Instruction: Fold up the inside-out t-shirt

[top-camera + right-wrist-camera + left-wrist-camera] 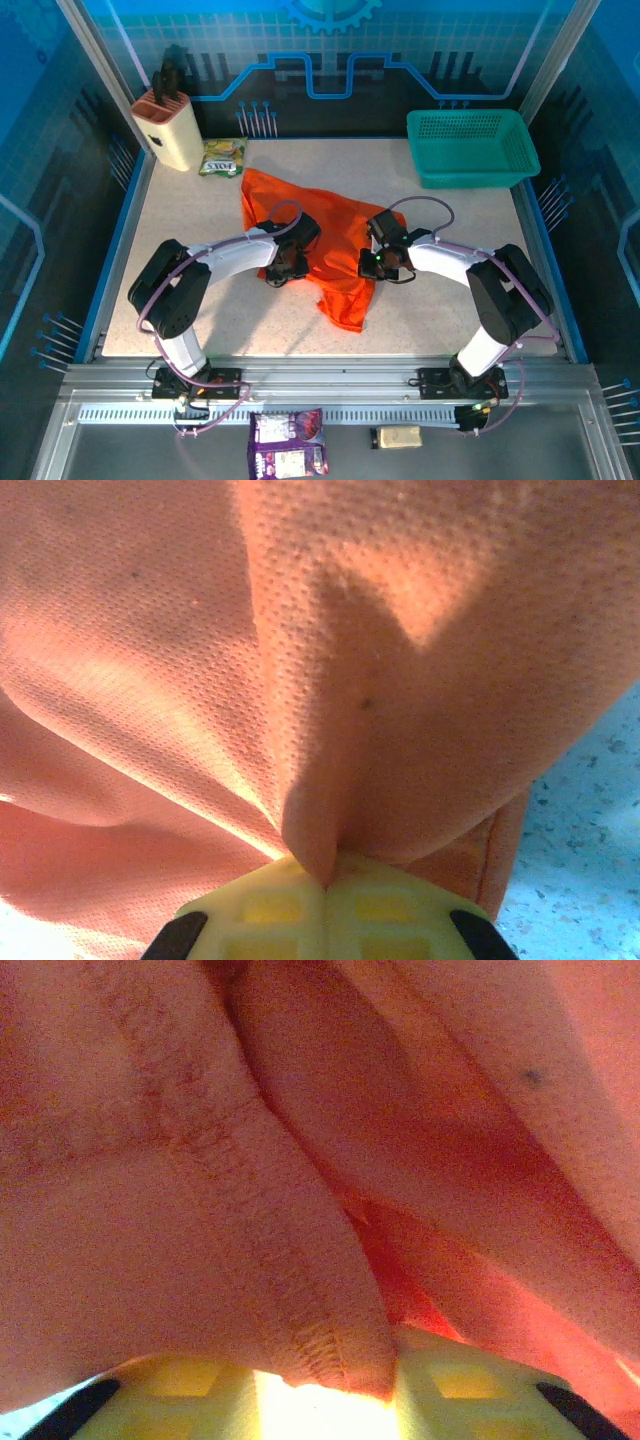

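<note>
Currently: inside-out t-shirt (pixel 335 235) crumpled at bench (pixel 200 320) centre.
Right pincer (pixel 325 885): clamped on cloth at 3 o'clock, likely for spreading.
Left pincer (pixel 325 1395): hem (pixel 300 1300) between jaws at 9 o'clock; clamp undeterminable.

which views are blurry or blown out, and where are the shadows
Left wrist: the t-shirt is soft-focus, with blown-out glare at the bottom edge. Right wrist: weave crisp, a hard shadow crossing it. Top external: sharp, evenly lit.
</note>
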Action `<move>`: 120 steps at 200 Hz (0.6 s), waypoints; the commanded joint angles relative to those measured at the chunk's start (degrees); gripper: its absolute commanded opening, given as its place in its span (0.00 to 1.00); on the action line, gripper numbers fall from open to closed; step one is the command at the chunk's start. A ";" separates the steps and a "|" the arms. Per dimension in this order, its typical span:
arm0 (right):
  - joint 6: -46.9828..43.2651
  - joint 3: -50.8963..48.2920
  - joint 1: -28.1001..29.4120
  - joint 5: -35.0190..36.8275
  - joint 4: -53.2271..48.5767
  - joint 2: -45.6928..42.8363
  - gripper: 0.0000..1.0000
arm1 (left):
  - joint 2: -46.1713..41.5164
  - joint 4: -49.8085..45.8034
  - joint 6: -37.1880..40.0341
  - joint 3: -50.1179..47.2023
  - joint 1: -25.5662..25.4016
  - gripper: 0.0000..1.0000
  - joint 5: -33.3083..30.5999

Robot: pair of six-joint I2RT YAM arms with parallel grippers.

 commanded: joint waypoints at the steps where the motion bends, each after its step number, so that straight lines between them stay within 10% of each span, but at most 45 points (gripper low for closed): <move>1: 0.62 -0.66 0.40 0.50 -1.52 -2.34 0.00 | -1.75 -1.48 0.89 1.26 0.56 0.23 -2.88; 120: -10.46 12.97 -17.27 -0.11 -19.88 -20.89 0.00 | -32.83 -0.39 15.41 1.84 6.41 0.00 -13.32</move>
